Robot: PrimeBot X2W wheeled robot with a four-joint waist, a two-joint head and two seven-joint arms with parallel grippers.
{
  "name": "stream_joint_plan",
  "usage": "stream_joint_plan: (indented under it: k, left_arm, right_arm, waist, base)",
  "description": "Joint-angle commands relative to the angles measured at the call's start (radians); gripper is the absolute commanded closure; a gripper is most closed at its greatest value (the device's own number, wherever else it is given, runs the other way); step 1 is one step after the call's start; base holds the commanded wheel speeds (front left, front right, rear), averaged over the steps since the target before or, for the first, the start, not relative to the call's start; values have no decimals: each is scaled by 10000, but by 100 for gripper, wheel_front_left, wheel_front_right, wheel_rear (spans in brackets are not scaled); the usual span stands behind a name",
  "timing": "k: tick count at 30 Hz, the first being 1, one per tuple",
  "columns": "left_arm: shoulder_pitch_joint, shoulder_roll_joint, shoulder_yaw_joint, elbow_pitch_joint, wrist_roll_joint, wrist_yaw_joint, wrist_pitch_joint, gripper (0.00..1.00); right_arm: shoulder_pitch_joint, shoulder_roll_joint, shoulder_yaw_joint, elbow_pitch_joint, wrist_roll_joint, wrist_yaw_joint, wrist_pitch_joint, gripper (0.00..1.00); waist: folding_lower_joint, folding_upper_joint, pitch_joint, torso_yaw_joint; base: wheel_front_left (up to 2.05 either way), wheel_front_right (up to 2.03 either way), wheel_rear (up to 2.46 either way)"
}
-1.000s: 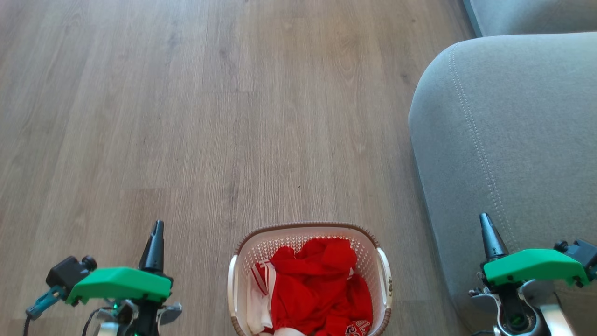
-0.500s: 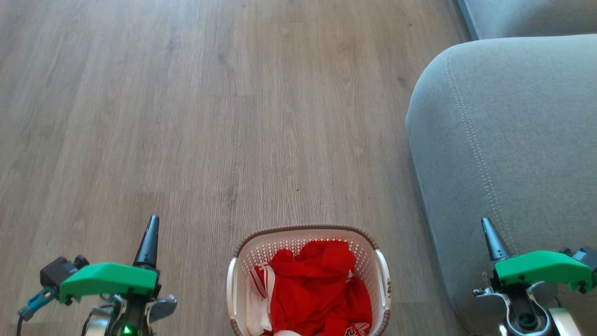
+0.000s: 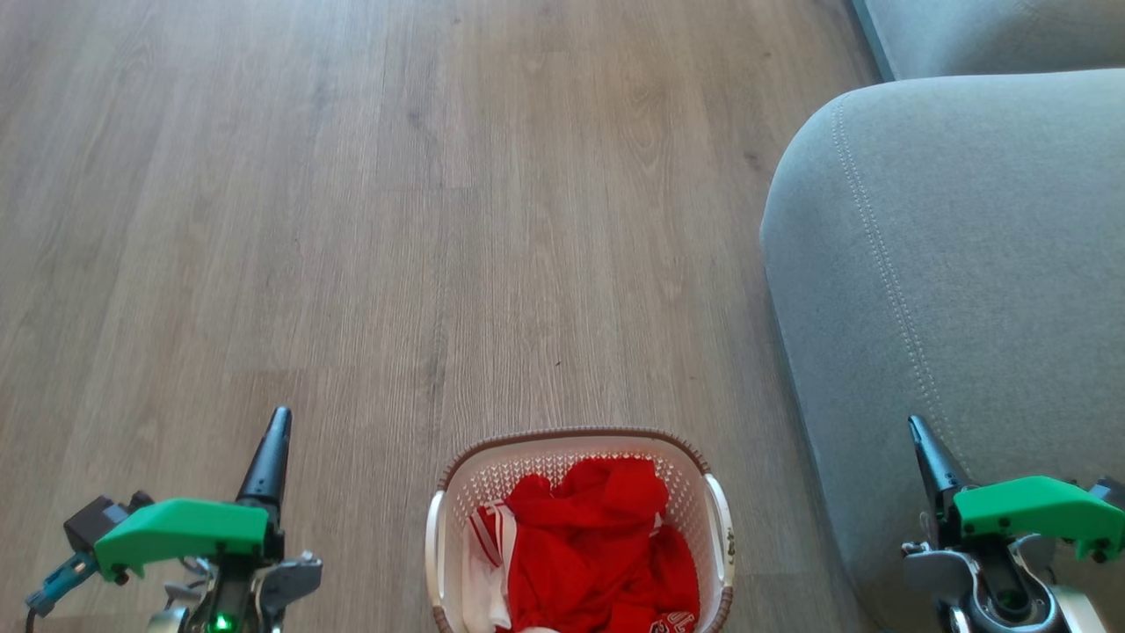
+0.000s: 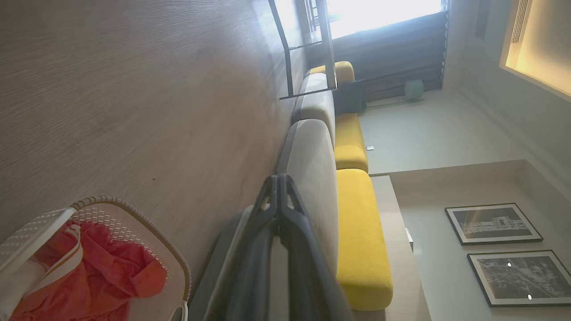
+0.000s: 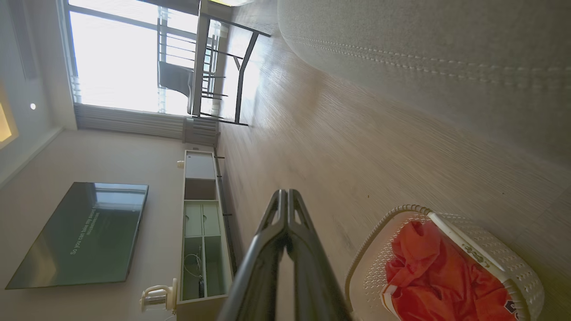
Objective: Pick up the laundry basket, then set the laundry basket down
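- Left gripper (image 3: 278, 422): the two dark fingers are pressed together to a single point and hold nothing. The left wrist view confirms it, with the tips meeting and no gap between them.
- Right gripper (image 3: 921, 432): same condition, fingers together and empty. In the right wrist view the tips meet in one point.
- Laundry basket (image 3: 571, 432): stands on the wood floor (image 3: 439, 220) between the two grippers, to the inner side of each. Its far rim lies about level with both fingertips, and the rest reaches back toward the robot.
- Basket to grippers: clear floor shows on either side, so neither gripper touches it. The white side handles are both free.
- Contents: red clothes (image 3: 598, 536) are heaped in the middle. A white piece with red stripes lies on the side toward the left gripper.
- Basket attitude: upright, opening upward, brown rim unbroken along the visible far edge. The near edge is cut off by the frame.
- Grey sofa (image 3: 949, 264): rises ahead of the right gripper and on its outer side. That gripper's fingers are seen against the upholstery; I cannot tell whether they touch it.
- Ahead of the left gripper: bare floor.
- Green covers (image 3: 180, 532) sit on both wrists, behind the fingers.
- Left wrist view: yellow cushions (image 4: 361, 240) run beyond the fingertips along the grey seat.
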Motion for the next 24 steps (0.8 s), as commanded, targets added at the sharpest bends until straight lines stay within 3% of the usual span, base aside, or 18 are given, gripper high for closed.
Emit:
stream_joint_plan:
  k: [1, 24]
  left_arm:
    - [-626, 169, 421, -234, -254, -98, 67, 100]
    - [-793, 144, 925, -93, -2354, -255, 678, 100]
  right_arm:
    - [-579, -155, 97, -254, 267, 57, 83, 100]
    - [-678, -134, -255, -53, 2302, 67, 681, 100]
  waist:
    - [0, 0, -8, -5]
    - [0, 0, -162, -88]
  base:
    - [0, 0, 0]
    - [0, 0, 0]
